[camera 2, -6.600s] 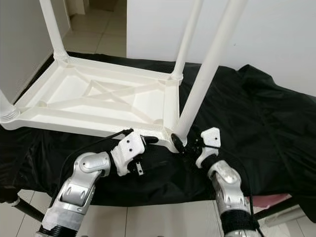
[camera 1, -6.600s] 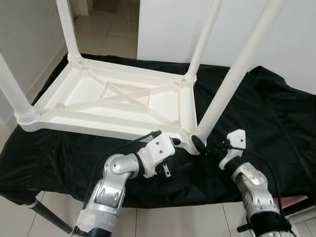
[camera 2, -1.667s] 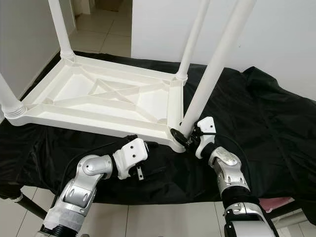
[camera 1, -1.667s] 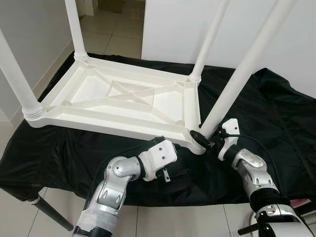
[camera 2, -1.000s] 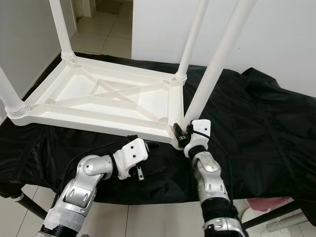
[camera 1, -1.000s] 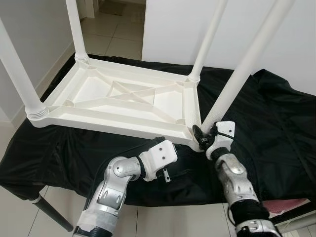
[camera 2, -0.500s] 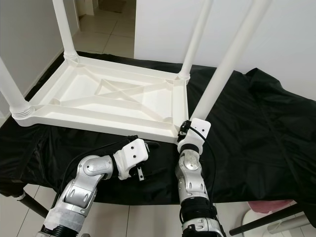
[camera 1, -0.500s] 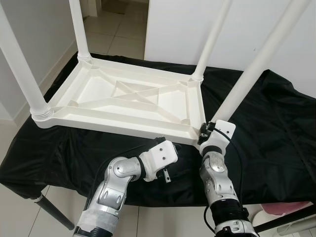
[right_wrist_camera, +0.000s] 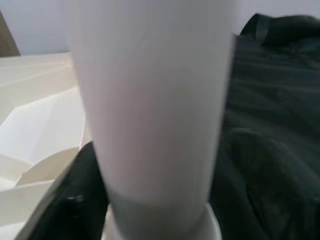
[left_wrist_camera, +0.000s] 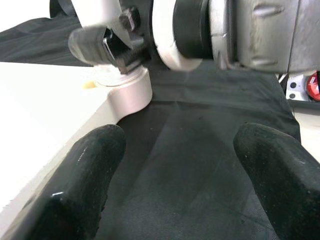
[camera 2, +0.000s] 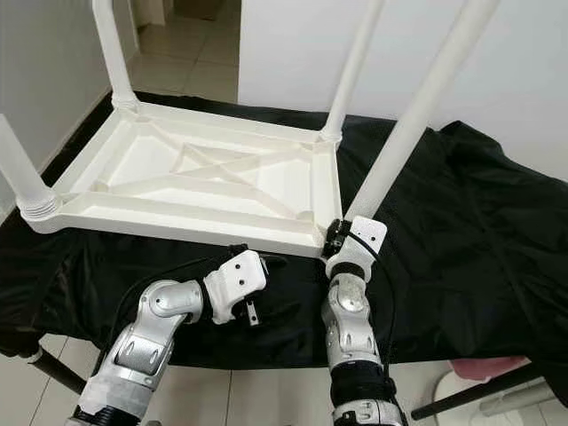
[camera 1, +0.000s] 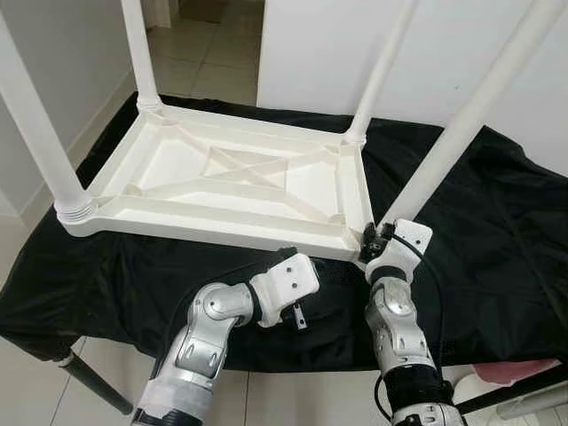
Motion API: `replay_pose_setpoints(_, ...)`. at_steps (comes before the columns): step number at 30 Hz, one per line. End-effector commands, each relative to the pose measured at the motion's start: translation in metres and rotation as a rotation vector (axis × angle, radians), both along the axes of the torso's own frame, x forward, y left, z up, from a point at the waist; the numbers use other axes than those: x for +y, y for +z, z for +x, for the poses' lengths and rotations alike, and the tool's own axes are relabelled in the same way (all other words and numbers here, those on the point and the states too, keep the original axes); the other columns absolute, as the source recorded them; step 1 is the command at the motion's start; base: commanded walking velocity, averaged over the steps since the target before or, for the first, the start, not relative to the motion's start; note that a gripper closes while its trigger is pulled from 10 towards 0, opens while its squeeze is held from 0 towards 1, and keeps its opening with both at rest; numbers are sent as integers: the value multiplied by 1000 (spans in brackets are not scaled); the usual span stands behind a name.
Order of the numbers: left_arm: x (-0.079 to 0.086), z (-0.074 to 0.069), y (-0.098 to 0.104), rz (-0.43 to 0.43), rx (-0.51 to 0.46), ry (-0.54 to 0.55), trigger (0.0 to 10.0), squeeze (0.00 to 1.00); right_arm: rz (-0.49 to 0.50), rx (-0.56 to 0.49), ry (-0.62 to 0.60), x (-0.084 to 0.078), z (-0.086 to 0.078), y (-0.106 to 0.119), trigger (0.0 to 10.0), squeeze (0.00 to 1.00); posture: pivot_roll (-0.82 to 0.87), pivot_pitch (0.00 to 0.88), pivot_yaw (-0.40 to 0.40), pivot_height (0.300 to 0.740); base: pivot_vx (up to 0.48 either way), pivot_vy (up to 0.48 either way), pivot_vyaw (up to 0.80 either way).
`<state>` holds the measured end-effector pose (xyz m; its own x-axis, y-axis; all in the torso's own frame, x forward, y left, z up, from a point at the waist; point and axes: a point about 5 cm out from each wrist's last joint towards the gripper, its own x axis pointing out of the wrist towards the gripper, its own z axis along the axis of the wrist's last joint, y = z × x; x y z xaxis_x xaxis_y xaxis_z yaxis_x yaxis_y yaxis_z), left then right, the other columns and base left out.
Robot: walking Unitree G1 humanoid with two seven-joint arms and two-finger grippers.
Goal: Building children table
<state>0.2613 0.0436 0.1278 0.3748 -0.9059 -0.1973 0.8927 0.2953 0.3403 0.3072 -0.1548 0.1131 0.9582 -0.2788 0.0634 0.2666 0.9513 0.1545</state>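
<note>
Hovering idle at the left: left gripper (left_wrist_camera: 175,180), fingers spread apart over the black cloth (camera 1: 497,231), just short of the upturned table top (camera 1: 222,177). Clamping to its right: right gripper (camera 1: 371,245), fingers closed around the base of the near-right leg (camera 1: 461,124) at the corner socket. Seating that last leg, judging by the three others standing; next, probably twisting and pressing it home.

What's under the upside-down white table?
A black cloth lies under the white table, spread out past it on all sides. Whatever holds the cloth up is covered; one dark leg shows below the cloth's near left edge.
</note>
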Motion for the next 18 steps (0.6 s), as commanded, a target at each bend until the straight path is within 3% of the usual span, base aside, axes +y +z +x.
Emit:
replay_pose_setpoints(1, 4, 8, 3, -51, -78, 210, 10000, 0, 2, -3, 1, -4, -3, -2, 10000, 1000, 25, 0, -126, 740, 0, 0, 0)
replay_pose_setpoints(2, 5, 8, 3, -55, -78, 214, 10000, 0, -4, -9, 12, -5, -5, -2, 10000, 1000, 25, 0, -126, 740, 0, 0, 0)
replay_pose_setpoints(3, 7, 8, 4, -66, -78, 221, 10000, 0, -16, -14, 23, -7, -9, -3, 10000, 776, 24, 0, -129, 740, 0, 0, 0)
replay_pose_setpoints(4, 8, 8, 5, -73, -78, 225, 10000, 0, -24, -16, 30, -9, -12, -4, 10000, 0, 24, 0, -129, 740, 0, 0, 0)
replay_pose_setpoints(9, 13, 7, 6, -75, -85, 237, 10000, 0, -64, -35, 72, -18, -31, -8, 10000, 0, 16, 0, -132, 740, 0, 0, 0)
replay_pose_setpoints(12, 23, 9, 8, -65, -99, 258, 10000, 0, -68, -42, 140, -21, -51, -12, 10000, 0, 7, 0, -133, 740, 0, 0, 0)
replay_pose_setpoints(18, 39, 12, 10, -28, -122, 273, 10000, 0, -90, -37, 269, -13, -68, -17, 10000, 0, 1, 1, -130, 740, 0, 0, 0)
